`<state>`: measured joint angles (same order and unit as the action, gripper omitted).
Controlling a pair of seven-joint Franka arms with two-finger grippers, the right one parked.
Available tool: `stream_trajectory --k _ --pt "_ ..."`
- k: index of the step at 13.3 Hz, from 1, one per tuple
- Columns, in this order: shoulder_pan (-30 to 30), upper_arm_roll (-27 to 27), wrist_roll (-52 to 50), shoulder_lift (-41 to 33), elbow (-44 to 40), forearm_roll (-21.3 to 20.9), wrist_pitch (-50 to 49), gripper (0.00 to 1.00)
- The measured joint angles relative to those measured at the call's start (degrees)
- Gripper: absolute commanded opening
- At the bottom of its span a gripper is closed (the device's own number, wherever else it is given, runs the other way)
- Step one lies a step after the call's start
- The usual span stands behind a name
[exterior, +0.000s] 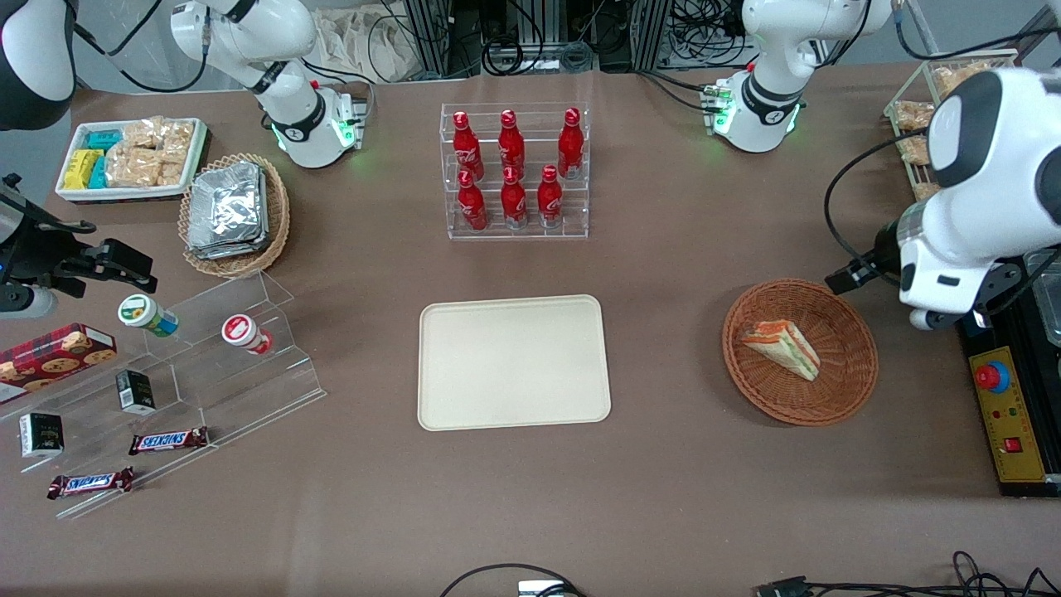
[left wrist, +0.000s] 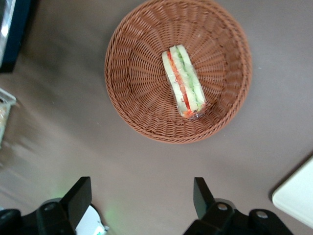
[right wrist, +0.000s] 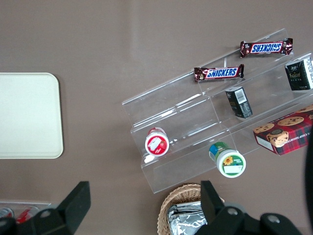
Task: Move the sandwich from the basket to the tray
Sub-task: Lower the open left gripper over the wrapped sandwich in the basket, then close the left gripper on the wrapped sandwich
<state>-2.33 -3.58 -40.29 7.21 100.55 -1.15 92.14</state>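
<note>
We see the sandwich [left wrist: 184, 81] lying in the basket [left wrist: 142, 78]; our gripper [left wrist: 142, 196] hangs above the table nearby, fingers spread, holding nothing; tray [exterior: 514, 362] bare.

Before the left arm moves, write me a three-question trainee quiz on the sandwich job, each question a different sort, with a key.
1. True or false: the sandwich already lies on the tray.
2. Multiple choice: the gripper is A) shut on the sandwich, B) open above bare table beside the basket, C) resting on the tray.
3. Fill in: the rack farther from the front camera than the tray holds ___ red bottles.

Key
1. False; it lies in the basket, and nothing lies on the tray.
2. B
3. Six
</note>
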Motion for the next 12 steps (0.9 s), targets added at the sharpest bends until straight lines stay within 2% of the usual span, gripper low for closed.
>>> stream_trajectory --k 3,8,12 --pt "0.91 0.14 -3.83 6.09 0.45 0.97 4.75 0.99" --pt "3.30 0.20 -4.06 14.36 0.63 2.04 14.57 1.00" --pt "3.29 0.17 -4.18 19.00 1.25 4.99 20.00 1.00"
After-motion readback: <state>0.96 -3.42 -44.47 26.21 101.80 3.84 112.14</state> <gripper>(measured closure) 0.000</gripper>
